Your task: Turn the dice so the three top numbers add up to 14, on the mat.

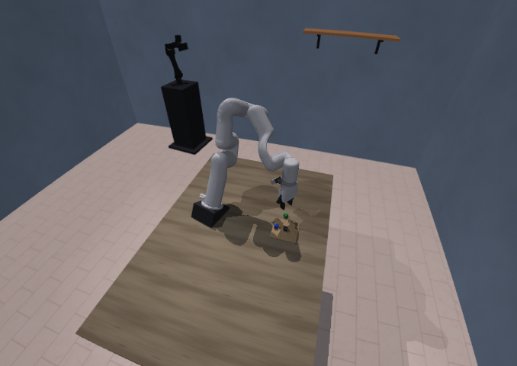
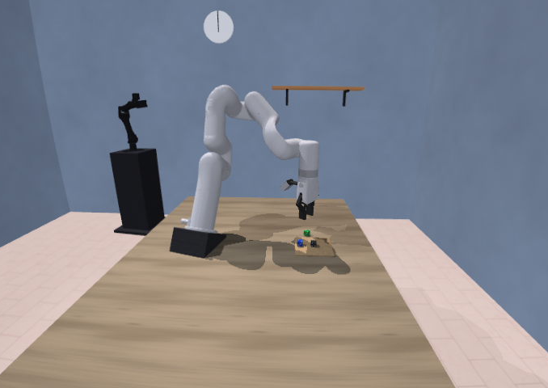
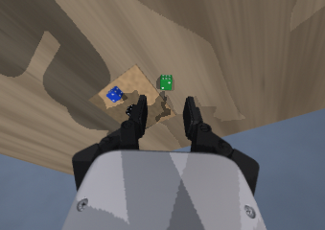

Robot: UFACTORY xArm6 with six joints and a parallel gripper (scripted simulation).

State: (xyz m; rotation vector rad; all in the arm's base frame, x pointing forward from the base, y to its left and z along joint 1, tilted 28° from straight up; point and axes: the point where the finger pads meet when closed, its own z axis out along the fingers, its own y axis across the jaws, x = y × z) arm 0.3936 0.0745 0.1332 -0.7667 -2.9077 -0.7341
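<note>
My gripper (image 1: 286, 205) (image 2: 306, 216) (image 3: 165, 104) is partly open and empty, above the table and the mat's back edge. The green die (image 1: 285, 215) (image 2: 306, 233) (image 3: 166, 82) sits off the mat, just beyond its back edge. In the wrist view its larger visible face shows two pips and a narrower one several. The blue die (image 1: 276, 226) (image 2: 300, 242) (image 3: 114, 94) and the black die (image 1: 285, 229) (image 2: 313, 243) (image 3: 130, 110) rest on the tan mat (image 1: 287, 238) (image 2: 325, 250) (image 3: 133, 77). A finger partly hides the black die in the wrist view. Their top numbers are too small to read surely.
The wooden table (image 1: 224, 302) (image 2: 238, 329) extends around the mat. The arm's black base (image 1: 210, 214) (image 2: 196, 242) stands left of the mat. A black pedestal (image 1: 184, 116) (image 2: 137, 189) carries a small black arm beyond the table. Arm shadows cross the mat.
</note>
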